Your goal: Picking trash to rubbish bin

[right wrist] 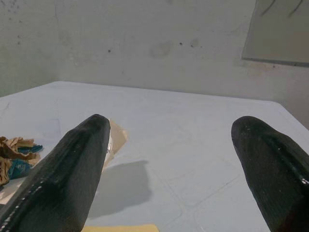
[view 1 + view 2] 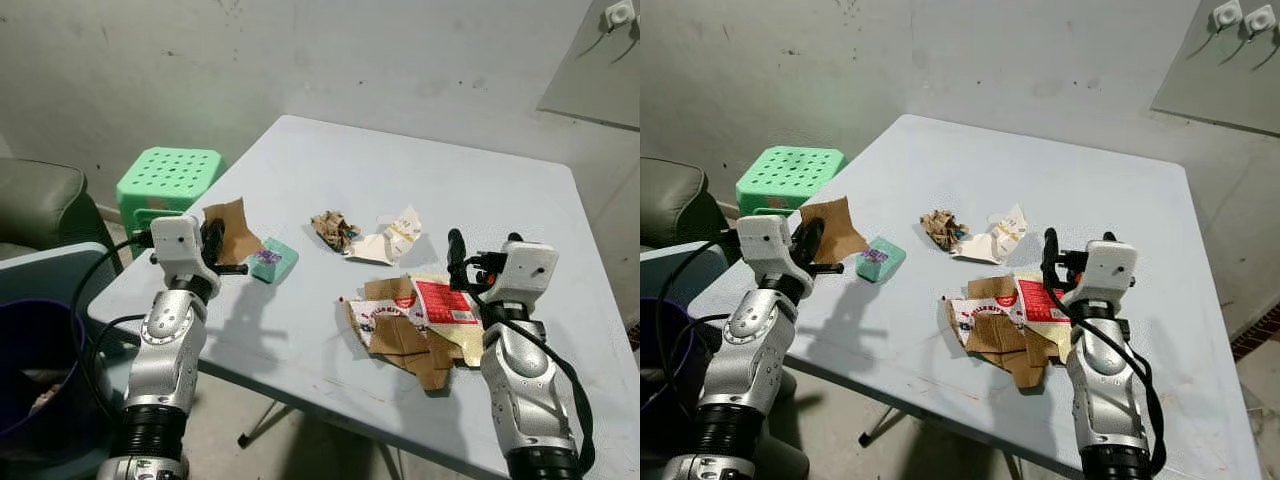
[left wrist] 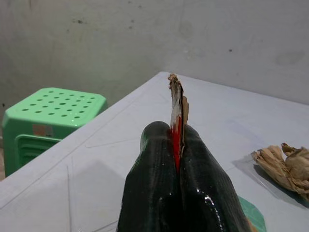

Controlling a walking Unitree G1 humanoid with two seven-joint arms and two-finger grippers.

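Observation:
My left gripper [image 2: 214, 237] is shut on a brown piece of cardboard [image 2: 236, 228], held upright above the table's left edge; in the left wrist view the cardboard [image 3: 176, 104] stands edge-on between the two fingers [image 3: 159, 188]. My right gripper [image 2: 484, 248] is open, raised over a pile of torn cardboard and a red-and-white wrapper [image 2: 420, 315] near the front of the table. A green packet [image 2: 272, 259], a crumpled wrapper [image 2: 332, 229] and a white paper scrap [image 2: 390, 240] lie mid-table. The dark rubbish bin [image 2: 35, 365] sits at the lower left.
The pale blue table [image 2: 420, 170] stands against a stained wall. A green plastic stool [image 2: 168, 180] stands left of the table, with a dark seat [image 2: 35, 205] beyond it. A pale blue chair back [image 2: 55, 270] is beside the bin.

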